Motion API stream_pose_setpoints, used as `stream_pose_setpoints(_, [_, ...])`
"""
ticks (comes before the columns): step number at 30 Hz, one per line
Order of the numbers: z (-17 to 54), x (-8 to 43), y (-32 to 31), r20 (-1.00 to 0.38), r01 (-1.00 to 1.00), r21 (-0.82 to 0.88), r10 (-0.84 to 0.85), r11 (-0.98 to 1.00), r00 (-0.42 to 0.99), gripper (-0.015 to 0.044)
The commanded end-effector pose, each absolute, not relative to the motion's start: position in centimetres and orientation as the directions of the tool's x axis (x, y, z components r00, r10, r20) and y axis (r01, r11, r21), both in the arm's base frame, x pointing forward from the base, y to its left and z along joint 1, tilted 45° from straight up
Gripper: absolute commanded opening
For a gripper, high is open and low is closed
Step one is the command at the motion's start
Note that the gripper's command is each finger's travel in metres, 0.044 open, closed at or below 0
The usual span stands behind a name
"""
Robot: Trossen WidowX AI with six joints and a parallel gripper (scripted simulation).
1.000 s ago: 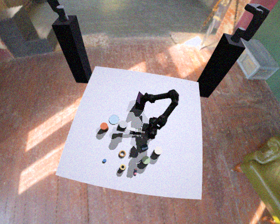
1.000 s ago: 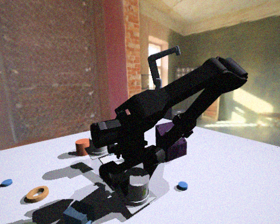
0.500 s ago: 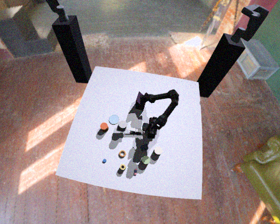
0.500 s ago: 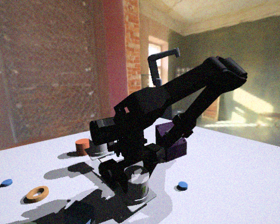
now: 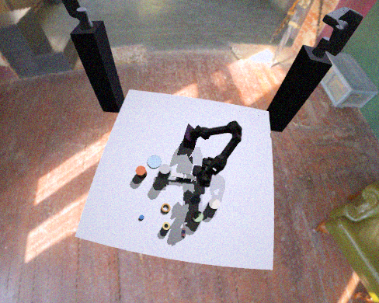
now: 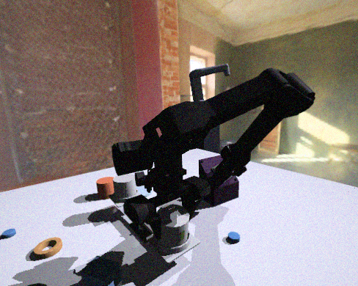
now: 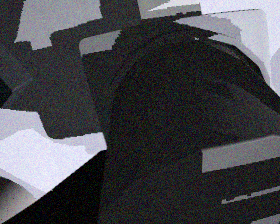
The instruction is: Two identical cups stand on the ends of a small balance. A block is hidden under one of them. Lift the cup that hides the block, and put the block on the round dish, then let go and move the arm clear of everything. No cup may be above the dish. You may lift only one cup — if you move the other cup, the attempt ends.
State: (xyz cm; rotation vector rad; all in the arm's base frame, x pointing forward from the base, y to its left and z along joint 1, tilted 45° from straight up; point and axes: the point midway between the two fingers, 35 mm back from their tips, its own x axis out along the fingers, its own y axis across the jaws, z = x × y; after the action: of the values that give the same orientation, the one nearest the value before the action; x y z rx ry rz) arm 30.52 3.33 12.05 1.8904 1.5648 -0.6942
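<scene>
A grey cup [image 6: 176, 230] [image 7: 166, 95] stands upright at the near end of the balance [image 5: 180, 179] [image 6: 194, 243]. My gripper [image 6: 174, 220] is shut on this cup, with a finger on each side; the arm hides the cup in the top view. In the wrist view the cup is dark with shadow and fills most of the picture. The cup still appears to rest on its end plate. The other grey cup [image 5: 165, 168] [image 6: 125, 188] stands at the far end, untouched. The light blue round dish [image 5: 154, 161] lies beyond that far cup. No block shows but a blue one in the arm's shadow, in front of the balance.
An orange cylinder [image 5: 140, 170] [image 6: 105, 188] stands beside the far cup. An orange ring [image 5: 162, 209] [image 6: 38, 249], a yellow ring, a blue disc [image 5: 141, 217] [image 6: 9, 233], and white [image 5: 214, 203] and green [image 5: 198, 217] cylinders stand around the front. Another blue disc [image 6: 233, 237] lies near the arm's base.
</scene>
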Motion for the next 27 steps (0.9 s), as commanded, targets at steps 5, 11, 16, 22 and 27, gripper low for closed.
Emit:
stream_pose_setpoints(5, [12.8, 30.7, 2.3, -0.716, 0.982, 0.115, 0.673, -0.149, 0.186, 0.0000])
stream_pose_setpoints(11, [13.3, 30.6, 1.7, -0.717, 0.982, 0.112, 0.672, -0.152, 0.186, 0.0000])
stream_pose_setpoints(16, [13.8, 30.5, 1.3, -0.717, 0.982, 0.111, 0.672, -0.154, 0.186, 0.0000])
stream_pose_setpoints(22, [14.3, 30.4, 0.7, -0.717, 0.982, 0.108, 0.672, -0.157, 0.186, 0.0000])
stream_pose_setpoints(27, [14.8, 30.3, 0.3, -0.717, 0.982, 0.107, 0.671, -0.159, 0.187, 0.0000])
